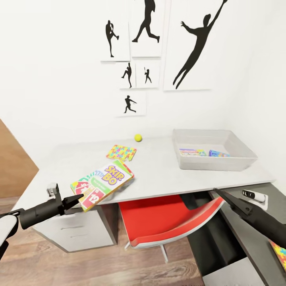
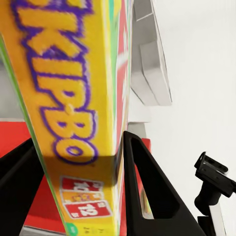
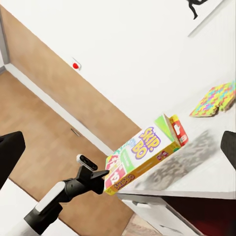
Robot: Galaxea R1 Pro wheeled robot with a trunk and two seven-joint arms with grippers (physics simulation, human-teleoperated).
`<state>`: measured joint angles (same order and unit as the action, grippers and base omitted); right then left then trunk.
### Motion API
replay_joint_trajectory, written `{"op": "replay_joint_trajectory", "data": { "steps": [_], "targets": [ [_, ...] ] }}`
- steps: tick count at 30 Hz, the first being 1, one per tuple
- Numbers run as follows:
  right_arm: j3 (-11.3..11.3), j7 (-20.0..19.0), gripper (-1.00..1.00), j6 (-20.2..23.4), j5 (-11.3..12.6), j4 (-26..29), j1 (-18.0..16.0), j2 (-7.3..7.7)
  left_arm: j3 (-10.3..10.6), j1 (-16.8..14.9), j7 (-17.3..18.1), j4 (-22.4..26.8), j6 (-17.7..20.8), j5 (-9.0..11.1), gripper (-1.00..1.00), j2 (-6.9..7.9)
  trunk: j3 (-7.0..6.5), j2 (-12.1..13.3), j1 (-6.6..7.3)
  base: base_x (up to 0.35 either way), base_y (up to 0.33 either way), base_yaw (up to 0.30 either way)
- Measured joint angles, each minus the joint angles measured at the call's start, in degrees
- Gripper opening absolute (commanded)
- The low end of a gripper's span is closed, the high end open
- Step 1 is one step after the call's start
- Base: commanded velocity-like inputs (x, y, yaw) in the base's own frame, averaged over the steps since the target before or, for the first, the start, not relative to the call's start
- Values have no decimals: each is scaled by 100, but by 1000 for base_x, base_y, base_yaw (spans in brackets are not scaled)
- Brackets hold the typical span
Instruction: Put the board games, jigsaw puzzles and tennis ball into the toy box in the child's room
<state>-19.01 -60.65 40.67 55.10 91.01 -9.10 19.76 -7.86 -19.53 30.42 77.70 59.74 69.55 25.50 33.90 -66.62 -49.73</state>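
Gripping the Skip-Bo board game (image 1: 102,184) by its near-left corner, the left end effector (image 1: 75,199) holds the box tilted over the near-left edge of the desk (image 1: 159,174), most of it hanging above the desk top and a little overhanging the edge. In the left wrist view the two fingers (image 2: 147,187) sit on either face of the thin box (image 2: 73,118), clenched on it.

By its look the box is light, stiff cardboard with a glossy cover, so it should carry flat without sagging, but a pinch at one corner lets it swing and may slip; a hold nearer the middle of a long edge would likely be steadier.

The toy box (image 1: 214,153) stands at the far right of the desk with at least two flat colourful items already lying in it. One jigsaw puzzle (image 1: 121,152) lies flat on the desk beyond the game, and the tennis ball (image 1: 138,137) rests near the wall, well apart from the tray. Another patterned sheet (image 1: 280,254) shows at the near right, on the low cabinet (image 1: 254,238).

The right end effector (image 1: 222,194) hovers near the red chair (image 1: 167,222); its fingers frame the right wrist view spread wide apart with nothing between them.
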Motion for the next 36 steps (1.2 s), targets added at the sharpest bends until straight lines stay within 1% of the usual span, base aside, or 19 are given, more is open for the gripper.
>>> {"op": "replay_joint_trajectory", "data": {
  "steps": [10,27,36],
  "targets": [
    [-6,11,100,-14,1,3,0,0,1,-1,8,-1,-3,-16,-100,79,-211,401,219,-154,26,-254],
    [6,-41,100,-50,0,6,0,-17,-13,3,16,-1,-11,-38,-100,120,-614,1084,593,-6,1,-240],
    [10,-60,100,-59,0,6,0,-18,-20,4,18,-8,-1,5,-100,122,-843,1445,791,0,0,-190]
  ]
}}
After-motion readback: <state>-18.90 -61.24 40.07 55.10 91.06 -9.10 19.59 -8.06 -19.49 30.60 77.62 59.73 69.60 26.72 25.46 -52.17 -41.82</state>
